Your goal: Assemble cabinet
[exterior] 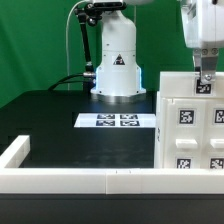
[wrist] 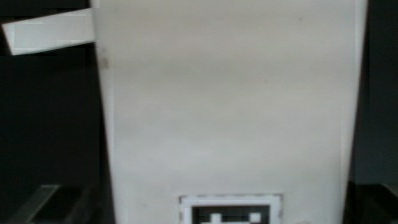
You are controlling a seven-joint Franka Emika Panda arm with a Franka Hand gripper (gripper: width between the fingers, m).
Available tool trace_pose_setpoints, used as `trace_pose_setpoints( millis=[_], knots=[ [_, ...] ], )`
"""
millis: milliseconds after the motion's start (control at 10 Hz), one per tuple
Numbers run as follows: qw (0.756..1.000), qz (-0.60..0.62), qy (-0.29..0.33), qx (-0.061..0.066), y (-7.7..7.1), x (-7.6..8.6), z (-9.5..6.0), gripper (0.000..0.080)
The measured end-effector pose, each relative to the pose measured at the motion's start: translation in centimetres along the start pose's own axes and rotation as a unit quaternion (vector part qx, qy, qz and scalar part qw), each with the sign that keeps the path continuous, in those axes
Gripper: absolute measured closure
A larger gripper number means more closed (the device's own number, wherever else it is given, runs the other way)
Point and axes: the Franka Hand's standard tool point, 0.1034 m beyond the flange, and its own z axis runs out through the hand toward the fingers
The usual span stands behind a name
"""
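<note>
The cabinet [exterior: 190,125], a large white boxy body with several black-and-white tags on its front, stands at the exterior view's right, just behind the front rail. My gripper [exterior: 205,78] comes straight down onto its top edge, just above a tag. In the wrist view the cabinet's white face [wrist: 222,100] fills the picture, with one tag [wrist: 235,211] close to my gripper [wrist: 222,218]. The dark fingers [wrist: 54,205] show only dimly, one on each side of the body. The gripper is opening around the cabinet.
The marker board [exterior: 115,121] lies flat on the black table in front of the robot base [exterior: 115,70]. A long low white border rail [exterior: 90,180] runs along the front and up the exterior view's left side. A white piece [wrist: 45,33] shows beyond the cabinet in the wrist view.
</note>
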Motion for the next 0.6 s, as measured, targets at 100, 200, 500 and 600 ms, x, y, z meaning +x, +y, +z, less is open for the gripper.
trace_pose_setpoints(
  millis=[100, 200, 500, 600],
  knots=[
    [1.0, -0.003, -0.001, 0.0, 0.0, -0.1, 0.0, 0.0013],
    [1.0, -0.009, -0.007, 0.002, -0.1, -0.3, -0.4, 0.0004],
    [0.999, -0.017, -0.031, 0.018, -0.5, -1.1, -2.3, 0.0002],
    [0.998, -0.045, -0.029, 0.017, -0.4, -1.1, -2.0, 0.0002]
  ],
)
